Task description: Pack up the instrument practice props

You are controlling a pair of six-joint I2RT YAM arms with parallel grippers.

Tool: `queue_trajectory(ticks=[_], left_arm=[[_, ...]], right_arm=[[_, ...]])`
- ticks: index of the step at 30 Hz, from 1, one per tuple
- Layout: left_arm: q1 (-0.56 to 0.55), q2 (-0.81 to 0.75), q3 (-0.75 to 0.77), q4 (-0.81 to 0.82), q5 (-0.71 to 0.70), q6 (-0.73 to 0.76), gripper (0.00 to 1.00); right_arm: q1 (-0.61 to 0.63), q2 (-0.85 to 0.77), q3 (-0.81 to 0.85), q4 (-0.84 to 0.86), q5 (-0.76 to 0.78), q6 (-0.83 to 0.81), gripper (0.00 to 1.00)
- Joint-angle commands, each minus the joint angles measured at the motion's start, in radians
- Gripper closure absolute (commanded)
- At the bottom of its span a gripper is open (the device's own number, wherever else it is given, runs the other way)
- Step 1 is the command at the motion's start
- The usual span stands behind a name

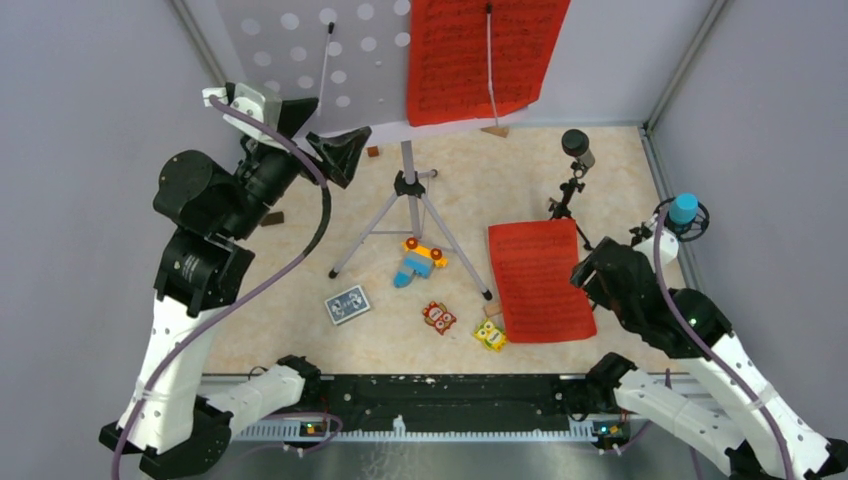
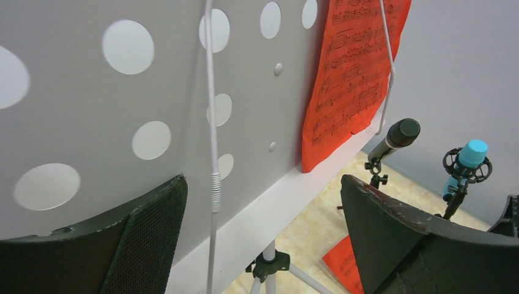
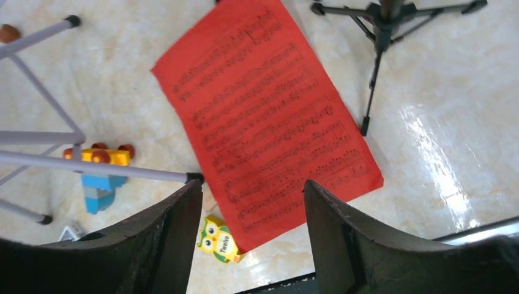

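Red music sheet on marbled tabletop — grey walls.

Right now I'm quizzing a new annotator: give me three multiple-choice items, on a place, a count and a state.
1. Where is the loose red sheet?
A. flat on the table, right of the music stand
B. propped against a wall
C. hanging off the table's edge
2. How many microphones are in view?
A. one
B. two
C. three
3. How is the right gripper?
A. shut on the sheet
B. open above the sheet
C. shut on a microphone
Answers: 1 A, top view shows it flat; 2 B, one dark microphone, one blue microphone; 3 B, fingers apart over the sheet.
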Motion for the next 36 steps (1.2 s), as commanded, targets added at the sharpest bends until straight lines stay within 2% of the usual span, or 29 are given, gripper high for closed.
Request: queue_trajectory(ticks=[1,5,8,10,15,18,26,32,36], left_arm=[[0.007,-0.009,0.087,-0.082,-0.04,0.015,0.01],[0.007,-0.012,0.158,-0.155,-0.052,0.015,0.01],[0.006,-0.002,0.229,-0.222,-0.051,0.015,0.01],[0.007,0.009,0.288,-0.283,-0.061,0.015,0.01],[0.006,-0.018,0.282,-0.294,-0.171,0.06,0.01],[-0.001,0.02,0.347,-0.295,-0.153,0.079,0.01],[-0.137,0.205,0.572,-0.265,0.048,0.036,0.01],[-0.304,0.272,0.604,-0.271,0.001,0.084,0.01],[-0.347,0.304,0.586,-0.274,-0.063,0.092,0.01]], right_arm=[[-0.005,-0.051,0.073,0.15,-0.045,-0.209,0.38],[-0.004,-0.112,0.056,0.383,-0.205,-0.394,0.38],[-0.004,-0.123,0.067,0.48,-0.288,-0.503,0.38],[-0.004,-0.113,0.091,0.497,-0.317,-0.574,0.38],[-0.005,-0.099,0.147,0.493,-0.281,-0.714,0.38],[-0.005,-0.102,0.163,0.529,-0.289,-0.79,0.38],[-0.006,-0.085,0.219,0.576,-0.341,-0.884,0.38],[-0.005,-0.104,0.197,0.583,-0.373,-0.917,0.38],[-0.004,-0.138,0.148,0.641,-0.399,-0.93,0.37]])
